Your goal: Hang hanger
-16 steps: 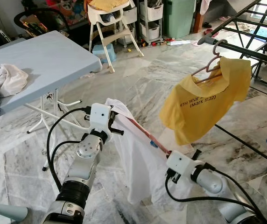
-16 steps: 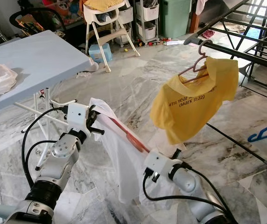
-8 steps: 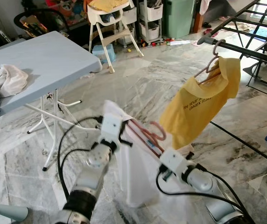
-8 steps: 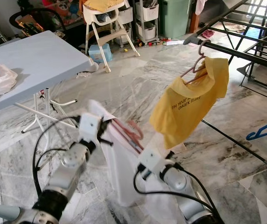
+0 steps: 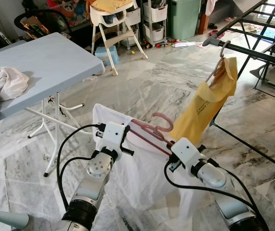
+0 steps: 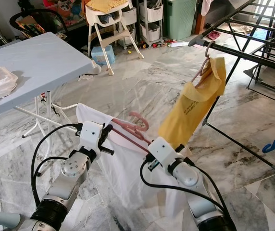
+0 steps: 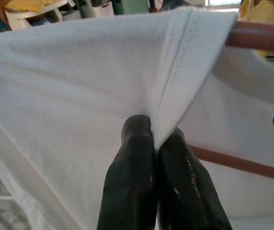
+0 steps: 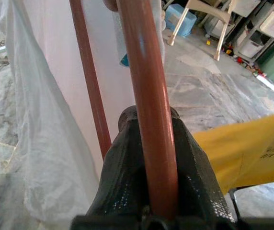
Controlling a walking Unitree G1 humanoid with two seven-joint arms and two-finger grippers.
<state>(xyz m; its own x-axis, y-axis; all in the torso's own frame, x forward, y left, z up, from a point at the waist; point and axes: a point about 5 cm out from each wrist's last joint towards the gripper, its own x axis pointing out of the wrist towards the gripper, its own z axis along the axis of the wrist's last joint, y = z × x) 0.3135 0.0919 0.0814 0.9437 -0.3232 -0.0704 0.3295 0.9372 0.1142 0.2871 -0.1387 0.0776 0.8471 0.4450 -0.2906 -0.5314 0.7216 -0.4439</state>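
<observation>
Marble floor [image 5: 142, 86] under both jaws: left gripper [image 7: 154, 143] pinches white shirt [image 5: 142, 168], right gripper [image 8: 149, 143] clamps pink hanger [image 5: 152, 130].

Grey table [image 5: 46, 62] with crumpled clothes [image 5: 5, 82]; marble floor [image 5: 142, 82].

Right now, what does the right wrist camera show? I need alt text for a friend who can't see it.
Two black fingers clamp a reddish-brown hanger bar running away from the camera. A white shirt drapes from it on one side; a yellow shirt and marble floor lie beyond.
</observation>
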